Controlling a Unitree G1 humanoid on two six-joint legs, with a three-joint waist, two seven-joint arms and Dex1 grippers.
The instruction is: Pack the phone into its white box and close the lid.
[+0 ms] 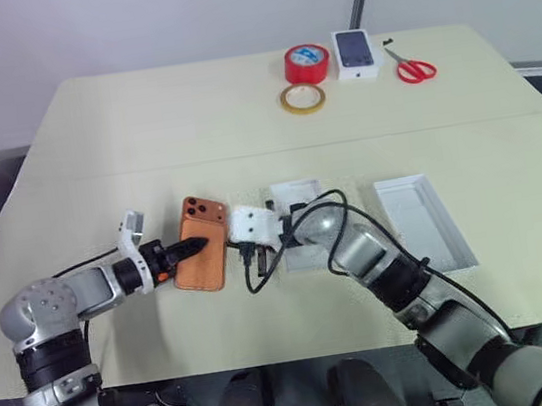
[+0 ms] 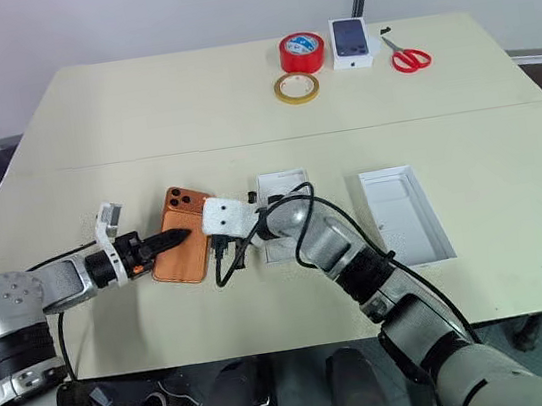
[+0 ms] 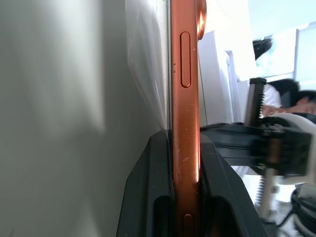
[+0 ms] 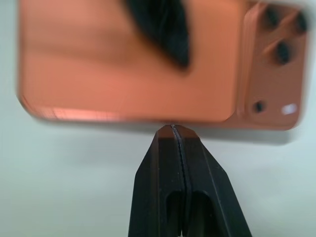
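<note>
The orange-copper phone [image 1: 203, 254] is held back up just above the front left of the table, camera bump at its far end. My left gripper [image 1: 196, 245] reaches in from the left and is shut on the phone [image 3: 185, 98], one black finger on each face. My right gripper [image 4: 174, 127] is shut with nothing in it, its tips at the phone's [image 4: 123, 64] opposite long edge. The white box [image 1: 306, 256] sits just right of the phone, largely hidden behind my right wrist. The lid [image 1: 423, 223] lies open side up further right.
At the back of the table are a red tape roll [image 1: 307, 64], a yellow tape ring [image 1: 303, 98], a small white box picturing a dark phone [image 1: 355, 53] and red scissors [image 1: 415, 69]. A black cable [image 1: 259, 277] loops from my right wrist beside the phone.
</note>
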